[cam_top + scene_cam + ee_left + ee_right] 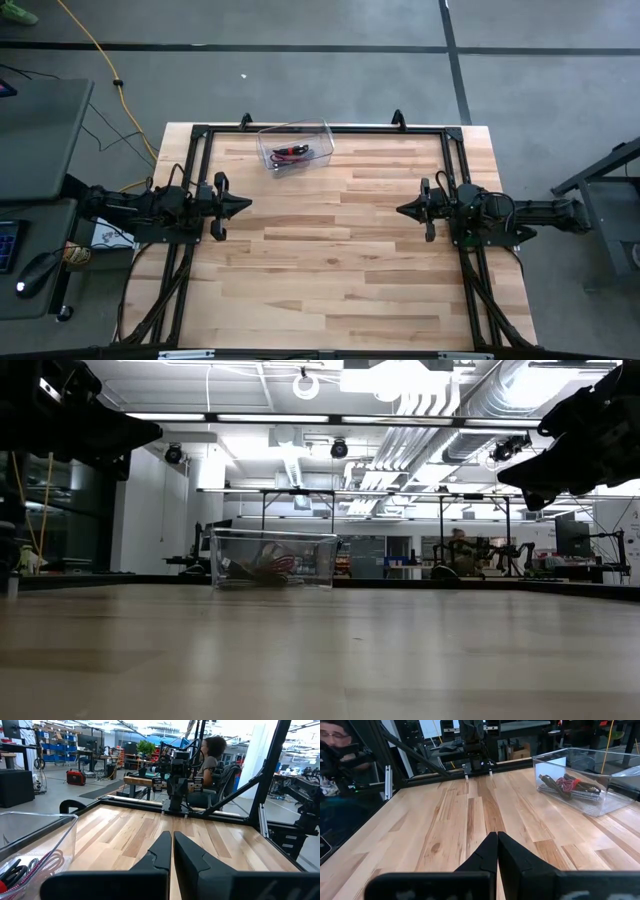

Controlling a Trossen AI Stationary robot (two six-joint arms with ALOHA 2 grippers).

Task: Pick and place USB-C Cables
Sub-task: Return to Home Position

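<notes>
1. Clear plastic forms the bin [295, 146], which stands on the wooden table [340, 270] near the edge at the top of the high view, left of the middle.
2. The cables [290, 153] lie bundled together on the bin floor. Red, black and silver-grey strands can be told apart.
3. The bundle's long axis runs roughly along the bin's longer side. The bin itself sits slightly skewed to the table edge.
4. The left gripper [245, 205] hangs above the left part of the table and points toward the centre. Its fingers are pressed together and hold nothing.
5. The right gripper [402, 210] mirrors it on the right side, facing the centre, with its fingers likewise closed and empty.
6. The bin lies off to one side of the left gripper's pointing line, toward the far edge. The left arm is clearly the nearer one, and the right gripper is well apart from the bin.
7. Judgement: no cable shows outside the bin, so placing appears complete. The coming move calls for no reach toward the bin, only for both arms to settle clear of it.
</notes>
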